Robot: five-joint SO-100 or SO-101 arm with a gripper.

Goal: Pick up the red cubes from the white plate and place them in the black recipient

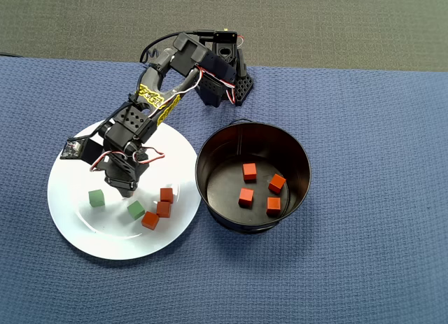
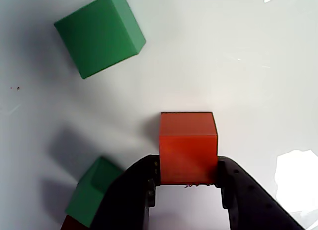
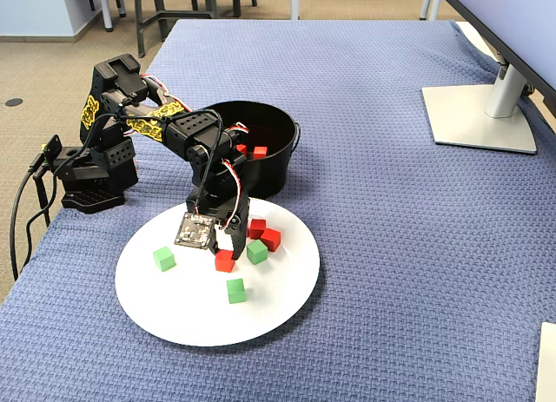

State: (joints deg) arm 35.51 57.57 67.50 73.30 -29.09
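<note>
Your black fingers (image 2: 188, 183) are closed on a small matte orange-red cube (image 2: 188, 146), low over the flat round white plate (image 2: 248, 66). Overhead, the arm hides that cube; fingertips are visible beside it in the wrist view. Four red cubes (image 1: 246, 196) sit in the round black metal pot (image 1: 301, 152).

Cloth (image 1: 364, 268): lay under everything.
Plate (image 1: 70, 219): sat at left in the overhead view, just beside the pot (image 1: 302, 163) at right.
Arm base (image 1: 227, 72): stood behind both.
Four cubes (image 1: 246, 196): lay in the pot, apart from one another.
Three clustered cubes (image 1: 163, 209): lay on the plate's pot-side part, with two single cubes (image 1: 96, 198) to their left.
Further cube (image 2: 188, 145): sat on the plate between the gripper's (image 2: 188, 165) fingers.
</note>
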